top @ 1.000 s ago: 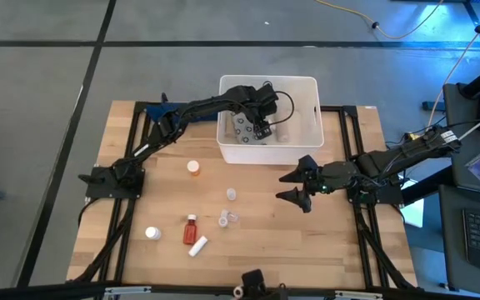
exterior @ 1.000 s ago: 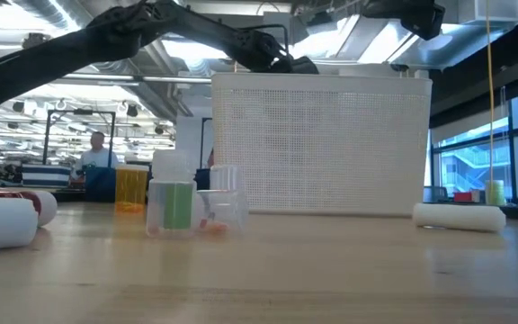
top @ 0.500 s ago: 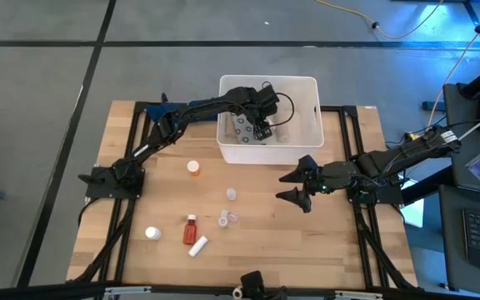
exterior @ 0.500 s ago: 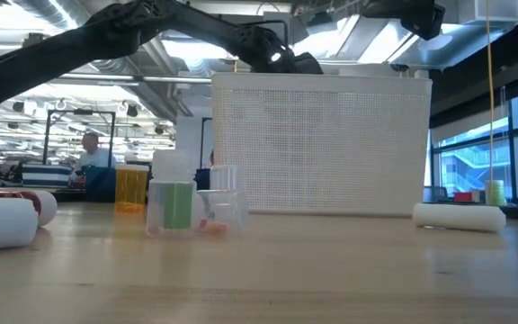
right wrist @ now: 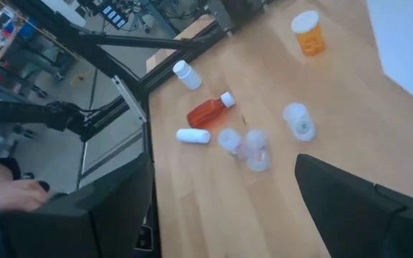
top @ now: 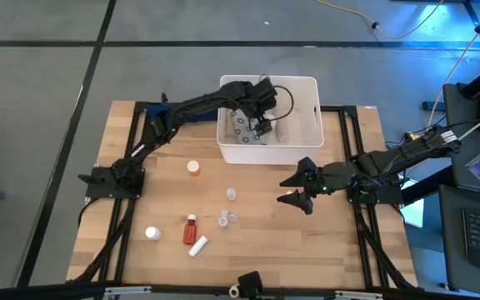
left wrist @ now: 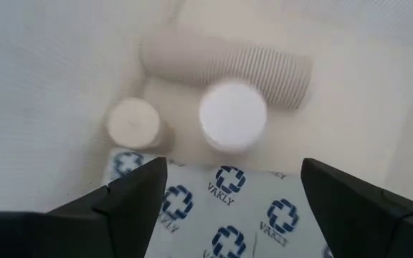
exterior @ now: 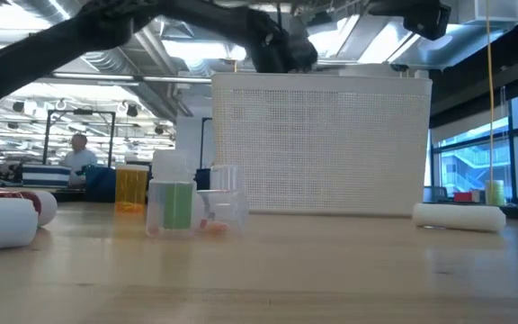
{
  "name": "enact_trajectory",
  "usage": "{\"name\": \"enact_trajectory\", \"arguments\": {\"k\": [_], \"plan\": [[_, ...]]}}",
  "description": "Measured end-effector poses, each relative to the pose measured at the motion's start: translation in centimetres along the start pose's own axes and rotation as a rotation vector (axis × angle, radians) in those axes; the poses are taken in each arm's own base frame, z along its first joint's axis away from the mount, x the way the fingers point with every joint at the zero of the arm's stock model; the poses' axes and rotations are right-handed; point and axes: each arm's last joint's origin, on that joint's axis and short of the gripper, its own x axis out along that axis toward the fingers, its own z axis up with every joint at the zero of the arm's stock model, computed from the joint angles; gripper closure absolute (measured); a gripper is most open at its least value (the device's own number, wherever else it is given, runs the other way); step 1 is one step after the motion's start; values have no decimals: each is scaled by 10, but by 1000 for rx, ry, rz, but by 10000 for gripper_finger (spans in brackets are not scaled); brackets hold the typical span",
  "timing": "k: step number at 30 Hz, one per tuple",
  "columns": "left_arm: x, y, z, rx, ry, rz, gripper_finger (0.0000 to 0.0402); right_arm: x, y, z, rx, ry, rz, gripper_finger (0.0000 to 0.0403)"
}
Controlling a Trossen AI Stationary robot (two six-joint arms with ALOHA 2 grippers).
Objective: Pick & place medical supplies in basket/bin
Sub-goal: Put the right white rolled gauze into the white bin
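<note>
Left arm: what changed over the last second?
The left gripper, open and empty, rose over the bin; the low view now shows its wrist above the rim. Right gripper stayed open beside the bin. The white-capped orange bottle and red bottle did not move.

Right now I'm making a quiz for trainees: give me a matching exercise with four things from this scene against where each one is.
Things:
1. left gripper
2. right gripper
3. white-capped orange pill bottle
4. red bottle

Places:
A. over the bare table, right of the small clear cups
B. on the table, nearer the tub
C. over the white tub
D. beside a white tube

Pairs: 1-C, 2-A, 3-B, 4-D
</note>
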Motion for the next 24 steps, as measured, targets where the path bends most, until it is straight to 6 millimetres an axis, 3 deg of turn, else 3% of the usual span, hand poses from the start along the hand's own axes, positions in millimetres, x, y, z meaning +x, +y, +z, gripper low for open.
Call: {"name": "enact_trajectory", "arguments": {"k": [5,13,19,24], "plan": [[-57,5,8,-1,-101,8,84,-2,-2,-1,51,12,-14,65],[-187,6,3,0,-354,-89,84,-5,-20,-18,114,176,-212,65],[-268,-7,-18,26,-523,-135,84,-5,-11,-20,-2,161,-146,65],[-308,-18,-47,13,-628,-171,84,-1,-6,-21,-42,144,-118,65]]}}
